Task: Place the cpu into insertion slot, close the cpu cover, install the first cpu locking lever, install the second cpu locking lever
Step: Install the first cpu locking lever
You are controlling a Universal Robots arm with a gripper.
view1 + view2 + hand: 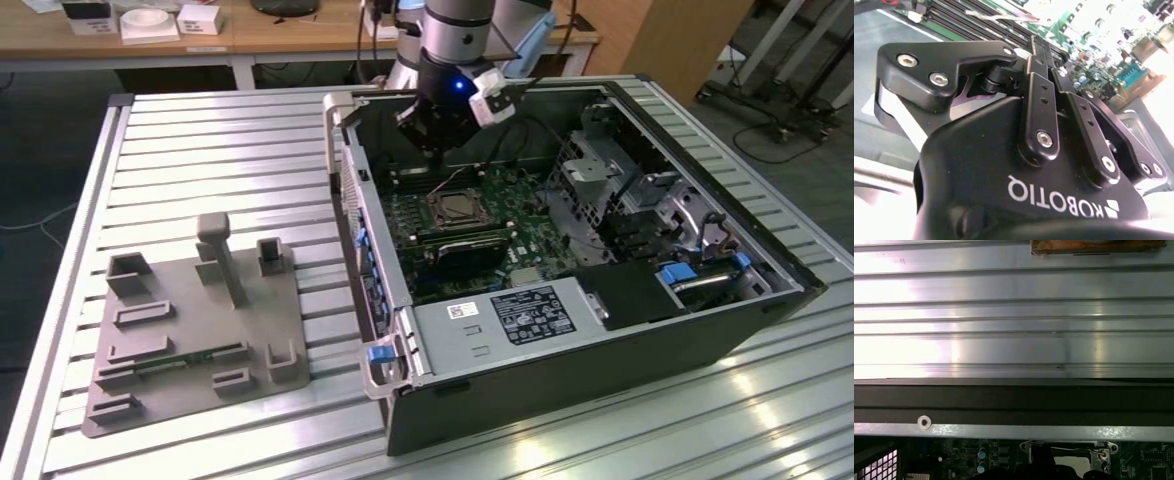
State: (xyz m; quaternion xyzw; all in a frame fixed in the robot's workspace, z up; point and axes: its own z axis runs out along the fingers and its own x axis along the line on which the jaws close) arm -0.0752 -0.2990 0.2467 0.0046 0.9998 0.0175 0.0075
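The insertion slot lies flat on the green board inside the open computer case, toward the case's middle and nearer the exterior view's left wall; in the first wrist view its silvery rim runs between two screws, and inside that rim a pale flat patch shows, which looks like the cpu seated there, though I cannot be sure of it; the tool hangs over the board just beyond the slot, on the side towards the case's far wall, its tip pointing down and standing apart from the slot rather than on it; the tool is shut, and nothing can be seen held in it; in the second wrist view the black tool body stands before long black memory slots and the green board; long memory slots also lie just beside the insertion slot on its near side; nearer still sits a grey power-supply box with a white label, with a blue latch at the case's corner; the case rests on a slatted metal counter; well apart, to the exterior view's left, a grey fixture plate with upright blocks lies on the same counter.
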